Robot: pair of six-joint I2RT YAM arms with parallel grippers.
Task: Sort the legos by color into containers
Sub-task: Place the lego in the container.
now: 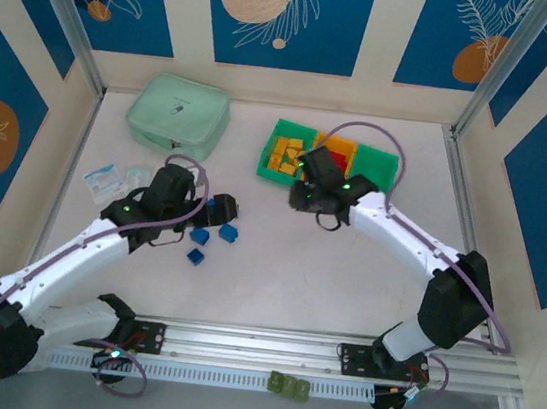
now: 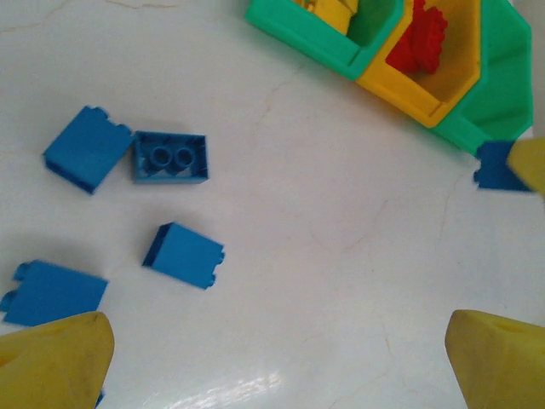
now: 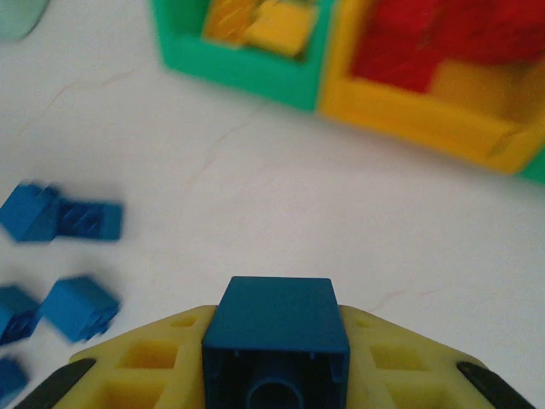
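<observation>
One blue lego [image 3: 277,317] is clenched in your right end effector [image 3: 274,362]; the unfilled green container [image 1: 379,168] lies ahead-right, beyond the yellow container [image 3: 409,121].

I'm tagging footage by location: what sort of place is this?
Likely a robot lab test cell: a white table enclosed by blue printed panels, two arms bolted to an aluminium rail, blue legos and containers staged for sorting.

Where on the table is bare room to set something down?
Bare: the wide patch between the blue legos and the right arm; the strip between mint case and containers. Crowded: around the legos by the left gripper.
</observation>
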